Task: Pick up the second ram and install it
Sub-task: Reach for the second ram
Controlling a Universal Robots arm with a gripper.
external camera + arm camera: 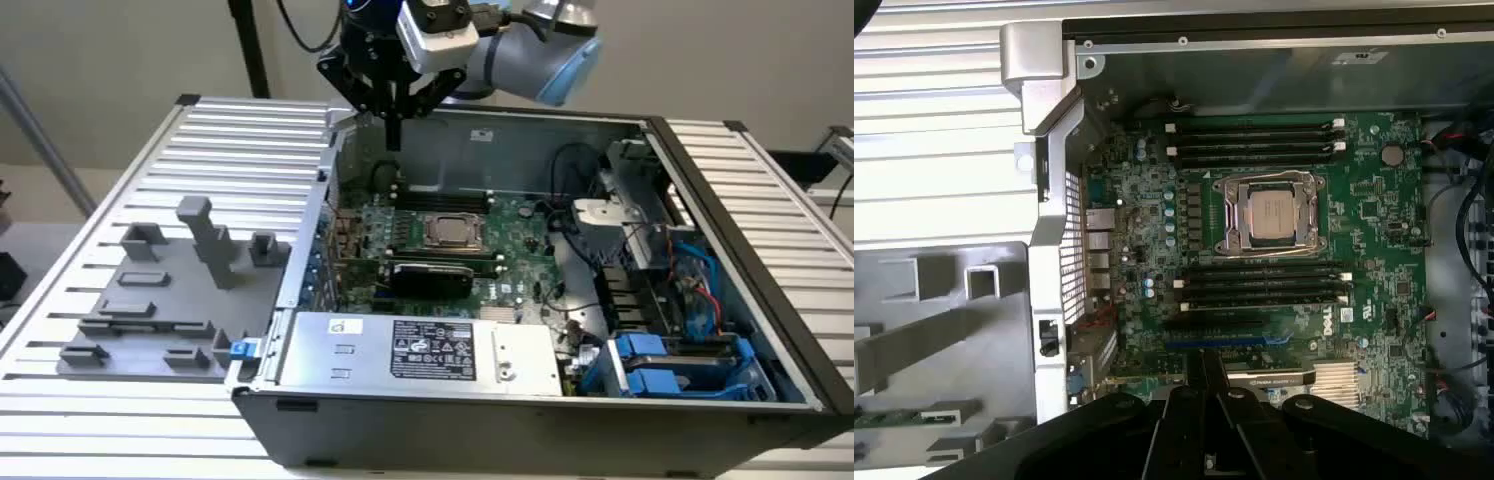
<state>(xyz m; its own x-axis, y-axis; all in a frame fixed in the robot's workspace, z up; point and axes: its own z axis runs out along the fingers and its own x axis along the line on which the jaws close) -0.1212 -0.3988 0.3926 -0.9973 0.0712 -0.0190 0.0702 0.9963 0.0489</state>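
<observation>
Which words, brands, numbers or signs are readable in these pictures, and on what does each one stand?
"DELL": white print on the motherboard.
Black label on the power supply: print too small to read.
White sticker beside that label: unreadable.
Other motherboard markings: too small to read.

An open computer case (1254,75) is seen from above, a green motherboard (1374,210) laid inside. Its CPU socket (1274,212) is flanked by black memory slots (1254,142). The gripper (1205,372) is held over the board, its fingers pressed together. Beside the case, a slim greenish ram stick (899,416) is seated in a grey fixture (954,340).
</observation>
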